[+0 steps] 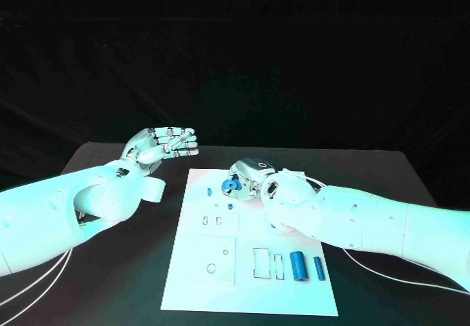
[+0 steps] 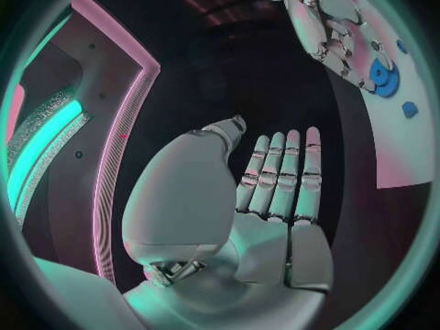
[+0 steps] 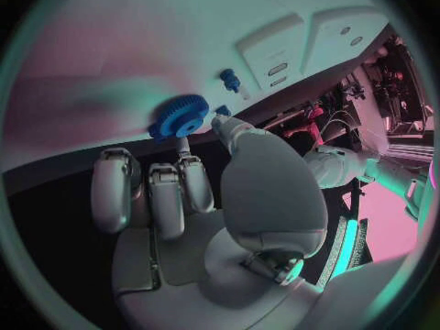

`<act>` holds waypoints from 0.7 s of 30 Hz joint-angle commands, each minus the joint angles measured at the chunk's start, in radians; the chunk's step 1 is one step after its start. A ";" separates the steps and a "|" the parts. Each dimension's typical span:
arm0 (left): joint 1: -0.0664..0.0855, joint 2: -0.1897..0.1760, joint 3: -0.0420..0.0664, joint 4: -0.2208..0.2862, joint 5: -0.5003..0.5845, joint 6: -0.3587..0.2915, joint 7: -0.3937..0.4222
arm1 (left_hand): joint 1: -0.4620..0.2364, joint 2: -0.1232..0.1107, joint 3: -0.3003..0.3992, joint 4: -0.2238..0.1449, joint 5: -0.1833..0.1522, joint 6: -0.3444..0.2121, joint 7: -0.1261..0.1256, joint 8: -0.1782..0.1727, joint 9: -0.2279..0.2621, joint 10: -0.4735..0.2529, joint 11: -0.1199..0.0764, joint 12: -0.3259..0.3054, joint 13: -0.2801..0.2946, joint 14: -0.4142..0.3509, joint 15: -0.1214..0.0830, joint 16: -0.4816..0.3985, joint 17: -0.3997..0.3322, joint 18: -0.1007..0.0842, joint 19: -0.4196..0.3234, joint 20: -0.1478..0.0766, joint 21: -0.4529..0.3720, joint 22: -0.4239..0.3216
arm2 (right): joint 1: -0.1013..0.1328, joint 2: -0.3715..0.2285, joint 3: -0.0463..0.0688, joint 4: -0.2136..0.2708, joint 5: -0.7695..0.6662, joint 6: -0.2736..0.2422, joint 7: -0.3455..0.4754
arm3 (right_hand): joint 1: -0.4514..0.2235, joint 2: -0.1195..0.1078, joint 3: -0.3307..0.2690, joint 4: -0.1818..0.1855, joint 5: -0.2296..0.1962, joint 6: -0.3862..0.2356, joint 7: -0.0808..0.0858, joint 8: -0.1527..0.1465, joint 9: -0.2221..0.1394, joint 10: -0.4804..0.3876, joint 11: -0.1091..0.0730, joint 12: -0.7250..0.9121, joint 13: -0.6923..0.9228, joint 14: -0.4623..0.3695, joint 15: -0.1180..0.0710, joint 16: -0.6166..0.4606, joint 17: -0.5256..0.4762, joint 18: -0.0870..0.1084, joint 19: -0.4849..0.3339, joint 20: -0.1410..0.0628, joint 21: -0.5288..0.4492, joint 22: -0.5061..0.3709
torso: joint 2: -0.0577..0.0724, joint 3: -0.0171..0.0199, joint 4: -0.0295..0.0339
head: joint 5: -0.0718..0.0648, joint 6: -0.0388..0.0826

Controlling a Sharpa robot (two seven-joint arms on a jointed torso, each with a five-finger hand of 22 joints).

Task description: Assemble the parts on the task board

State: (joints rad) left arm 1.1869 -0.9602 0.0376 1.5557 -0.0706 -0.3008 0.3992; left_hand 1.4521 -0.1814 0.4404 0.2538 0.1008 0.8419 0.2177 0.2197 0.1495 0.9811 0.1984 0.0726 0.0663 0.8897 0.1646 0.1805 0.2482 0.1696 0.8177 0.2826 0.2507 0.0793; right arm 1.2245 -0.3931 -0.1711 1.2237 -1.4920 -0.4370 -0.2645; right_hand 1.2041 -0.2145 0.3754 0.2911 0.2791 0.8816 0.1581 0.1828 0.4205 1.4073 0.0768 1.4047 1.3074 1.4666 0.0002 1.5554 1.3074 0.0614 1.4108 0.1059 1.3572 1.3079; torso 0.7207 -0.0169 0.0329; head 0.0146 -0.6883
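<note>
Black bench is seen w/ a white task board laid flat at its middle, long side running front to back. Thin white cables are draped on the bench near the front left corner; more cables at front right.

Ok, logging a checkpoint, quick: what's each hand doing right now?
Left hand: open, fingers extended, holding nothing, off the task board.
Right hand: fingers at the blue gear; whether it grips cannot be told.
</note>
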 commanded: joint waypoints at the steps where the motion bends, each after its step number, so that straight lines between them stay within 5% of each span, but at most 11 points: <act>1: 0.002 0.000 0.001 0.004 -0.008 0.012 0.003 | 0.005 0.001 0.007 -0.001 -0.006 -0.007 0.032 -0.007 -0.001 -0.001 0.003 -0.004 0.000 -0.004 0.005 -0.006 0.001 0.013 -0.009 -0.002 -0.004 -0.001 | -0.003 -0.001 -0.002 0.000 0.026 0.055 0.014 | -0.009 0.004 -0.005 -0.001 0.000 0.008 0.002 -0.002 0.000 0.002 0.000 0.002 0.051 0.095 0.006 0.003 0.222 0.003 0.005 0.006 -0.001 0.031 | 0.000 0.0001 -0.0004 | 0.001 -0.001; 21: 0.002 -0.004 0.001 0.003 -0.008 0.012 0.004 | 0.005 0.001 0.007 -0.001 -0.006 -0.007 0.032 -0.007 -0.001 -0.001 0.003 -0.004 0.000 -0.004 0.005 -0.006 0.001 0.013 -0.009 -0.002 -0.004 -0.001 | -0.003 -0.025 -0.003 0.000 0.012 0.045 0.009 | 0.007 0.010 0.004 -0.015 0.001 0.018 -0.001 0.000 -0.002 0.010 -0.003 0.010 0.061 0.096 0.004 0.005 0.229 -0.001 0.013 0.004 0.009 0.044 | -0.001 -0.0001 0.0008 | -0.002 -0.001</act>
State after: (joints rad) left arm 1.1869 -0.9650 0.0376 1.5571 -0.0748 -0.3009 0.3972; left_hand 1.4521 -0.1814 0.4403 0.2537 0.1008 0.8419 0.2177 0.2197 0.1495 0.9811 0.1984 0.0726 0.0663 0.8897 0.1646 0.1805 0.2480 0.1695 0.8181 0.2822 0.2508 0.0794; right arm 1.2242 -0.4151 -0.1722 1.2186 -1.4712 -0.4081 -0.2598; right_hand 1.2016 -0.2038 0.3785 0.2826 0.2789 0.8951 0.1557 0.1819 0.4199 1.4112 0.0731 1.4111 1.3074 1.4666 0.0001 1.5553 1.3081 0.0615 1.4145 0.1096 1.3613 1.3076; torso 0.7198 -0.0172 0.0335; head 0.0117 -0.6895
